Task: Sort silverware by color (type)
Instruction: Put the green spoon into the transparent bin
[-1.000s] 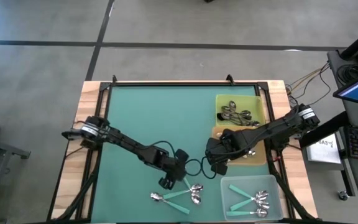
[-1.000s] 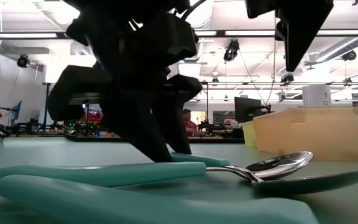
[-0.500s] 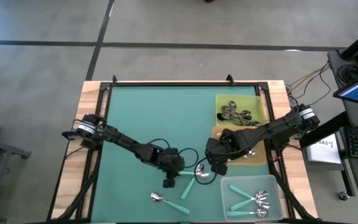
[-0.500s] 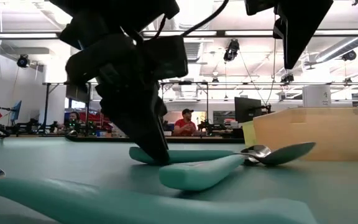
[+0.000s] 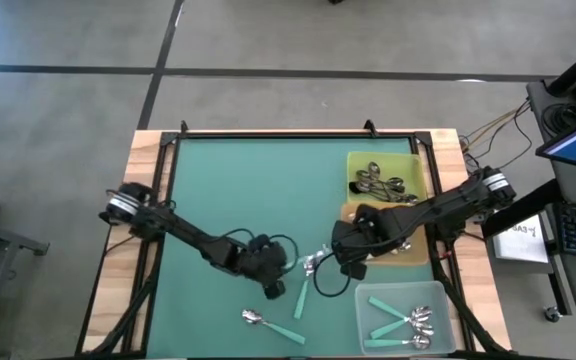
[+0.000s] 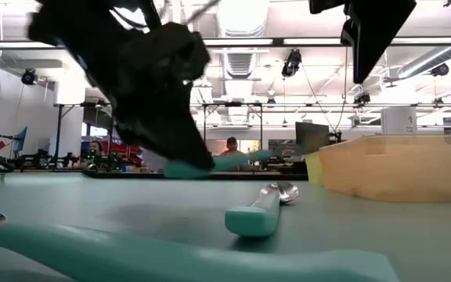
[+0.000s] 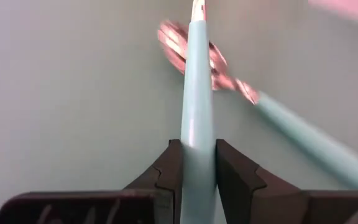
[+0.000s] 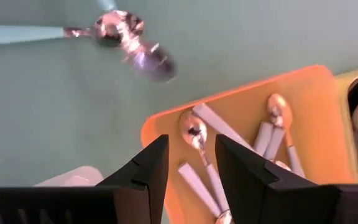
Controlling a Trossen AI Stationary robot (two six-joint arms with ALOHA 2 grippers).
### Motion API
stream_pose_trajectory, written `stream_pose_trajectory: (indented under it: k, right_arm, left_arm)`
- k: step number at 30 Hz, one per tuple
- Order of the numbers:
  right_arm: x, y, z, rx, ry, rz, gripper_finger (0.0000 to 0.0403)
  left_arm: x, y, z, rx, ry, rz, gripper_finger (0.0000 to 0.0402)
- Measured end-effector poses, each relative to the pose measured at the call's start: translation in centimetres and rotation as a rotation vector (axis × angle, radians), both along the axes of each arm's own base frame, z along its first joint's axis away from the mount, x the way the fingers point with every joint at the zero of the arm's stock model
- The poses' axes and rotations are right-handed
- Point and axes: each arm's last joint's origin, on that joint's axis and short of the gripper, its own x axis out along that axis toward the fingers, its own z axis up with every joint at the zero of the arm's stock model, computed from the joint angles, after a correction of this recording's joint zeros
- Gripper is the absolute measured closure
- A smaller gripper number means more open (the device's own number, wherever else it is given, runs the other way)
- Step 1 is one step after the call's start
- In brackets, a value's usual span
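Note:
My left gripper (image 5: 279, 273) is near the table's middle front, shut on a teal-handled spoon (image 6: 229, 162) that is clear of the table. A second teal spoon (image 5: 302, 296) lies flat on the mat beside it, handle end toward the near edge. A third teal spoon (image 5: 271, 323) lies closer to the near edge. My right gripper (image 8: 191, 163) hangs open and empty above the near-left corner of the orange tray (image 5: 413, 252). My left gripper pinches the held spoon's teal handle (image 7: 197, 152) between its two fingers (image 7: 232, 168), well back from the bowl. The fingers slant down from the table's left side, and the handle runs on straight ahead between them. The spoon is lifted clear, roughly level, its bowl (image 5: 311, 262) toward the right.
At the right stand a yellow tray (image 5: 410, 163) with dark spoons, the orange tray with light-blue-handled spoons (image 8: 207, 127), and a clear tray (image 5: 368, 318) with teal spoons at the near right. People and desks show in the room behind.
My left gripper has shut on one teal spoon's handle, rolled its wrist and risen a little. That spoon is now lifted clear. The second teal spoon was swung about on the mat, its handle end now toward the near edge.

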Motion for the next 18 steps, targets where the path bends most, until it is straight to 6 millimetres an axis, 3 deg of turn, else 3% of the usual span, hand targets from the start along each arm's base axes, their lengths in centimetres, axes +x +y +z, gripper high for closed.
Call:
stream_pose_trajectory:
  k: [6,11,18]
  right_arm:
    - [0.3,-0.3,0.3,-0.087,-0.073,-0.025,0.0280]
    - [2.7,-0.8,0.9,-0.069,-0.339,-0.137,0.0280]
    - [6.9,-2.9,3.5,0.058,-0.796,-0.227,0.0280]
  left_arm:
    - [-1.8,-0.3,1.0,0.014,-0.246,0.389,0.0350]
    - [-2.2,0.1,1.6,0.030,-0.472,0.725,0.0350]
    - [-0.6,-0.1,4.2,0.084,-0.556,0.763,0.0350]
